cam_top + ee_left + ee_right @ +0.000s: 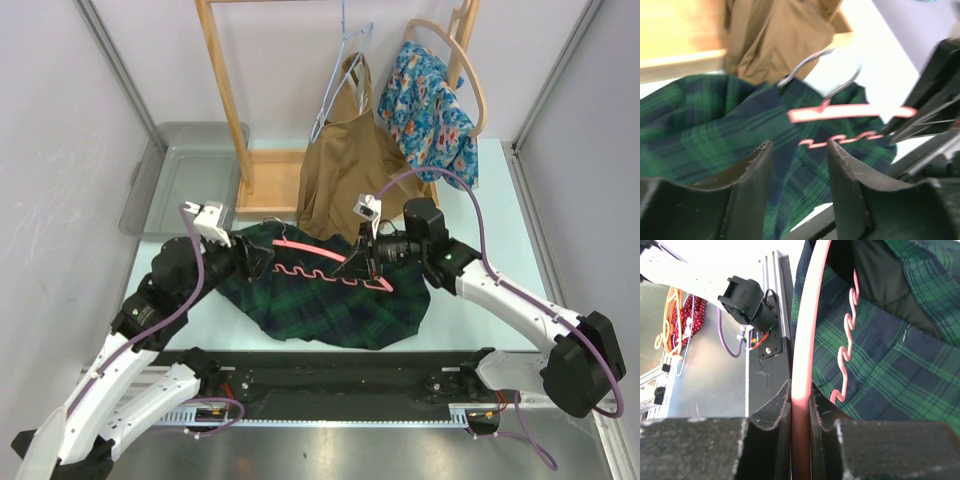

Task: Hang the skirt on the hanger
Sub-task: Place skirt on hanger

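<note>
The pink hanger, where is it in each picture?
Top: hanger in the middle, lying on the skirt.
Left wrist: right of centre, above the left gripper.
Right wrist: centre, pinched in the right gripper.
Shared landmark: the green plaid skirt under it.

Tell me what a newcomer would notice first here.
A dark green plaid skirt lies crumpled mid-table with a pink hanger across it, the right gripper clamped on its bar. The left gripper faces it, jaws apart. Behind, a brown garment and a floral garment hang at the wooden rack.
</note>
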Motion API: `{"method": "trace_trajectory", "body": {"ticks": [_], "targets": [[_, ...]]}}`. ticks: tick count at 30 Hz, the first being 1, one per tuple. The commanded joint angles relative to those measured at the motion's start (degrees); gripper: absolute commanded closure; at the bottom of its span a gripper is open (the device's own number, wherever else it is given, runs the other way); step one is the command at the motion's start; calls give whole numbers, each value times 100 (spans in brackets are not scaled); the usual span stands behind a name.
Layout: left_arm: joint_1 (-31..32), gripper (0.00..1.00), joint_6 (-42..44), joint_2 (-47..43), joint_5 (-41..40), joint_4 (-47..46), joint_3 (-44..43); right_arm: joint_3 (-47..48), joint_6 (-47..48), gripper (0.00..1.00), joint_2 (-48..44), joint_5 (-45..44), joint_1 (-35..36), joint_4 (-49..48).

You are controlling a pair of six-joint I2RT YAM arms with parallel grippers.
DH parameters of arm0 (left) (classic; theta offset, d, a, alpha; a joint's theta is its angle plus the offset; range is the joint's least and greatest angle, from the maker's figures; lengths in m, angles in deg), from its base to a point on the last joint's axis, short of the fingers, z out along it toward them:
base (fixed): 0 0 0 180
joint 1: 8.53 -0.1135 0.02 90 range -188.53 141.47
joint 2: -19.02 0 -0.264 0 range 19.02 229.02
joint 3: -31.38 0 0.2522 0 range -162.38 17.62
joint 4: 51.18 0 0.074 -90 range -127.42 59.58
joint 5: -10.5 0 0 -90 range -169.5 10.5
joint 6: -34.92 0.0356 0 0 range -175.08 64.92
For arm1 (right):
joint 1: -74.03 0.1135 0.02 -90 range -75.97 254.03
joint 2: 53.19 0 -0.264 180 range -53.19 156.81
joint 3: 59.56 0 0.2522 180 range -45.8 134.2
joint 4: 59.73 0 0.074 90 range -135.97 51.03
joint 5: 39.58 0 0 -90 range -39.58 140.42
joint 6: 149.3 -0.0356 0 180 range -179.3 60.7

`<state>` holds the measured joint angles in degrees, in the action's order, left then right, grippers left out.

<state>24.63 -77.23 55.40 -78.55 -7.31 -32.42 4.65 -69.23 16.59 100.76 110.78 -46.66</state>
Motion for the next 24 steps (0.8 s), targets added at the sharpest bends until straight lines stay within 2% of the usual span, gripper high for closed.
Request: {"method": "trace_trajectory", "body": {"ticks": [1,3,6,7,8,10,13,15,17,19,21,24], "targets": [[23,43,666,-96,-753,433,-251,52,-70,100,-132,397,-98,-942],[23,38,878,-149,-1103,487,-287,43,-61,100,-105,502,-150,-942],[32,39,1186,-97,-1430,574,-444,34,-61,100,-26,634,-238,-968],[23,41,1291,34,-1553,636,-480,34,-79,100,-8,660,-256,-1003],[23,56,1336,79,-1685,706,-515,34,-105,100,18,721,-282,-1056],[32,65,1650,228,-1730,751,-498,34,-184,100,36,766,-335,-1117],[23,66,2196,290,-1642,576,-323,34,-211,100,71,897,-353,-1170],[23,66,2783,256,-1380,348,-165,34,-228,100,97,1055,-370,-1170],[23,61,3031,255,-739,346,-146,34,-246,100,124,1178,-388,-1144],[6,55,3181,264,-326,399,-173,34,-272,100,168,1292,-388,-1170],[-38,54,3313,255,-158,338,-111,43,-316,100,194,1372,-379,-1232],[-223,54,3419,404,606,382,-164,43,-369,100,220,1565,-388,-1284]]}}
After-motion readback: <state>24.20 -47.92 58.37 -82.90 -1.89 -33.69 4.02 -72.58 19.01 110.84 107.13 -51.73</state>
